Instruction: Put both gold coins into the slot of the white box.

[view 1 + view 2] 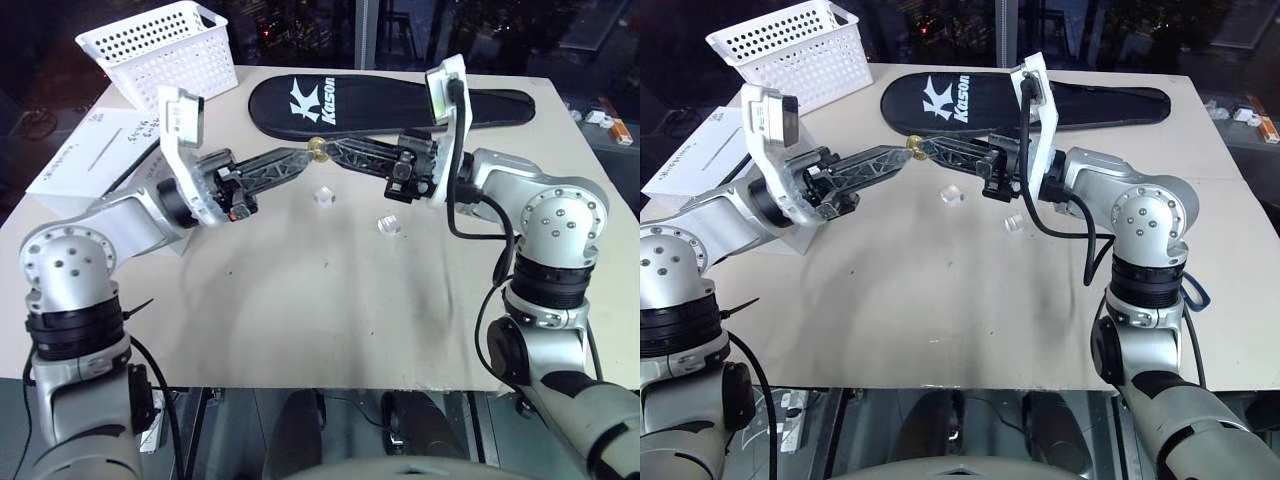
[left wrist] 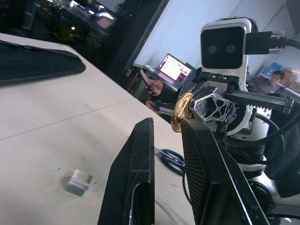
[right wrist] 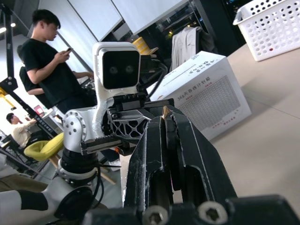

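One gold coin [image 1: 318, 148] hangs in the air over the middle back of the table, pinched in the tips of my right gripper [image 1: 329, 150], which is shut on it and reaches in from the right. My left gripper [image 1: 303, 154] comes from the left, tip to tip with the right one. Its fingers [image 2: 140, 159] stand a narrow gap apart, and the coin [image 2: 180, 112] sits against the tip of one. The white box [image 1: 70, 165] lies at the table's left edge, partly behind my left arm, with a thin dark line, the slot [image 1: 103, 153], on its top.
Two small clear cases [image 1: 323, 196] [image 1: 389, 225] lie on the table below the grippers. A black Kason bag [image 1: 380, 100] lies at the back, a white perforated basket [image 1: 160, 50] at the back left. Blue-handled scissors [image 2: 171, 159] lie on the table. A person [image 3: 47, 61] stands beyond it.
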You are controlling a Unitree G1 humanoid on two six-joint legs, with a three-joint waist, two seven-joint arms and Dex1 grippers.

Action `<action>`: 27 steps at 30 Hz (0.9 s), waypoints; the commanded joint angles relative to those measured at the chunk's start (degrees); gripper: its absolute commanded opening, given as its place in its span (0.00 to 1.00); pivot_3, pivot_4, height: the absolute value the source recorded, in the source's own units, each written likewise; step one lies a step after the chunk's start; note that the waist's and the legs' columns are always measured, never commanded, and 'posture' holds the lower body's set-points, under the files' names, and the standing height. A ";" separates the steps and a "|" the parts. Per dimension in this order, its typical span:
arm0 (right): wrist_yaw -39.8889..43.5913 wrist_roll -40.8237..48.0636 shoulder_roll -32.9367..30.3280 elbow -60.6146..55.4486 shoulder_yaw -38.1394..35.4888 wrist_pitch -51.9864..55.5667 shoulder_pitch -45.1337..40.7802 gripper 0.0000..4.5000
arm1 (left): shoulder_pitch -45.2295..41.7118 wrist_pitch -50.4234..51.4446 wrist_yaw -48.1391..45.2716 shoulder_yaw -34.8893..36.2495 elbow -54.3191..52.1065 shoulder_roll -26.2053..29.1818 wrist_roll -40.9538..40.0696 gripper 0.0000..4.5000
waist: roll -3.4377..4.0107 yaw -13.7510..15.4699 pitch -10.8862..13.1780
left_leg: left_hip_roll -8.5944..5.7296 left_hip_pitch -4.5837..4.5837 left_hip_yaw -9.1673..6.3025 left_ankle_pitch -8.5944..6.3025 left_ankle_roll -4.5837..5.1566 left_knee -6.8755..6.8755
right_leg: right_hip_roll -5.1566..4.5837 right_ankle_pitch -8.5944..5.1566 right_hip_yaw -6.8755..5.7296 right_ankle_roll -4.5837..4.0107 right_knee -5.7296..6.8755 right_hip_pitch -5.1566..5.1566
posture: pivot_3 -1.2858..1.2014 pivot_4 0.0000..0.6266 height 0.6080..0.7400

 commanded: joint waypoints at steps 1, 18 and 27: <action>-0.55 2.16 -0.37 -2.06 0.27 -1.05 -0.40 0.00 | -1.11 0.22 -0.39 1.34 -0.53 0.28 -1.92 0.20 | 0.00 0.02 0.00 | 0.00 0.00 0.00 0.00 0.00 0.00 | 0.00 0.00 0.00 0.00 0.00 0.00 | 0.52 0.24 0.90; -1.43 5.33 -0.75 -2.00 1.74 -1.26 0.08 0.00 | -0.63 0.07 0.45 2.72 -0.13 -0.03 -4.45 0.01 | 0.00 0.07 0.00 | 0.00 -0.01 0.01 0.00 0.00 0.00 | -0.01 0.00 0.00 0.00 -0.02 0.00 | 0.52 0.24 0.90; 2.60 1.83 -4.15 -6.23 4.70 -9.38 2.58 0.19 | -0.47 -1.13 1.96 5.38 -0.14 1.72 -4.52 0.00 | 0.01 0.01 0.01 | 0.00 -0.02 0.00 0.00 0.00 0.00 | 0.00 0.00 0.00 0.01 -0.04 0.00 | 0.52 0.24 0.90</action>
